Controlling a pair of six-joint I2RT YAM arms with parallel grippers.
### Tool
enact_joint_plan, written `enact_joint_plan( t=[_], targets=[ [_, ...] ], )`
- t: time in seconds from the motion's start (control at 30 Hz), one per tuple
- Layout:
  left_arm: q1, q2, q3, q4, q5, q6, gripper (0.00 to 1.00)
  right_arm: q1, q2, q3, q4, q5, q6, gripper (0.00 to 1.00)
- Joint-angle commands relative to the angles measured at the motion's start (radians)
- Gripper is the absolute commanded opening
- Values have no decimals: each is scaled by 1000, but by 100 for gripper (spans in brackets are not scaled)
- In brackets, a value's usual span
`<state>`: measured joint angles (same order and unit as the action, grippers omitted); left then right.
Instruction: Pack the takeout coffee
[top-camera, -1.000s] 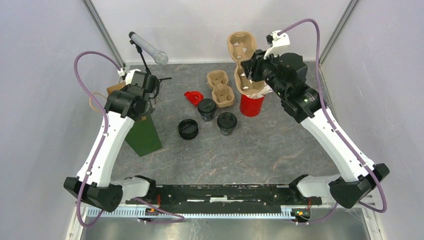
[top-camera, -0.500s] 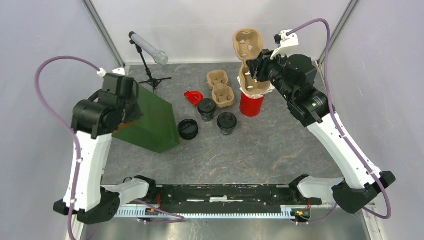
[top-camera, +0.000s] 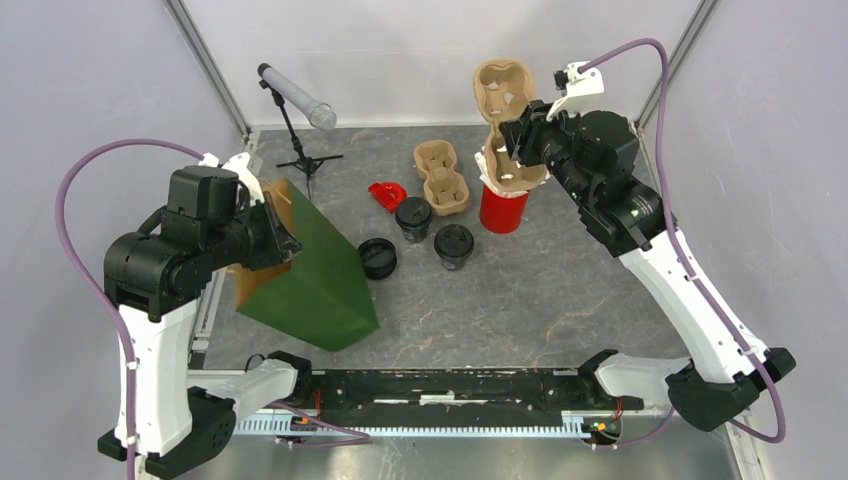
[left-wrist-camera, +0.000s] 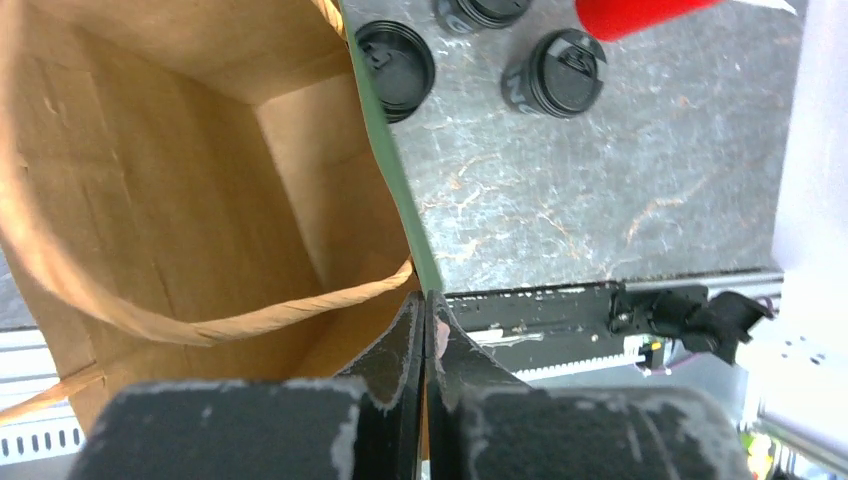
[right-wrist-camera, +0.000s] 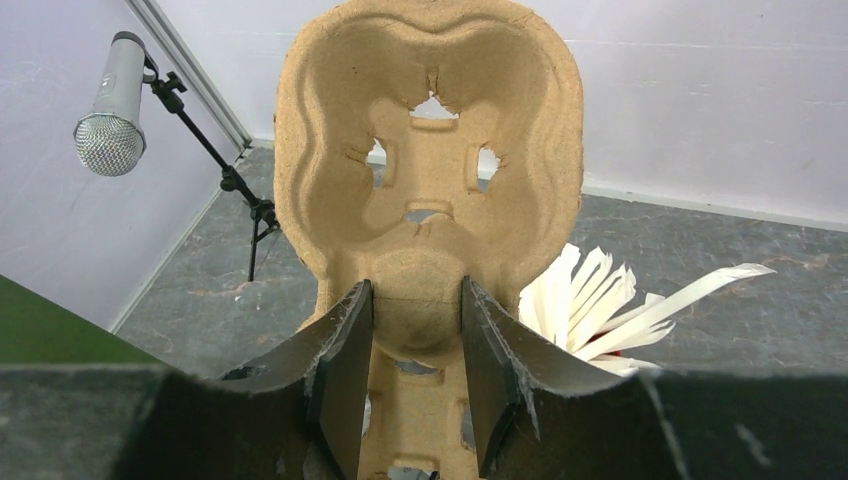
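- I see my left gripper (left-wrist-camera: 425, 310) clenched on the rim of the green paper bag (top-camera: 315, 275), which hangs open-mouthed over the table's left.
- My right gripper (right-wrist-camera: 413, 305) grasps the cardboard cup carrier (right-wrist-camera: 430, 120), upright above the red cup (top-camera: 503, 210).
- Lidded coffee cups (top-camera: 413, 217) stand between them.

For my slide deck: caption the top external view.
Left gripper pinches the green paper bag by its rim; right gripper holds a pulp cup carrier upright over the red cup, black-lidded cups between.
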<state>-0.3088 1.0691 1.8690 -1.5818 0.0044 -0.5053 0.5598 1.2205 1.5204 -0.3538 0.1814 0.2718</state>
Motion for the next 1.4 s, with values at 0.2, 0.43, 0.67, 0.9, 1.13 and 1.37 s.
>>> enact_joint_plan(
  t=[0.2, 0.43, 0.67, 0.9, 1.13, 1.37],
  targets=[
    [-1, -3, 31, 37, 377, 133, 2, -4, -21, 67, -1, 56, -44, 43],
    [-9, -34, -33, 140, 487, 178, 3, -4, -34, 83, -16, 63, -45, 43],
    [-16, -125, -205, 360, 604, 209, 3, -4, -89, 50, -21, 89, -48, 44],
    [-116, -51, -209, 356, 553, 274, 3, -5, -101, 55, -17, 119, -79, 44],
    [-453, 13, -253, 433, 372, 331, 3, -5, -111, 63, -18, 120, -86, 44],
    [-600, 45, -278, 474, 374, 655, 2, -5, -145, 50, -36, 136, -98, 44]
  ],
)
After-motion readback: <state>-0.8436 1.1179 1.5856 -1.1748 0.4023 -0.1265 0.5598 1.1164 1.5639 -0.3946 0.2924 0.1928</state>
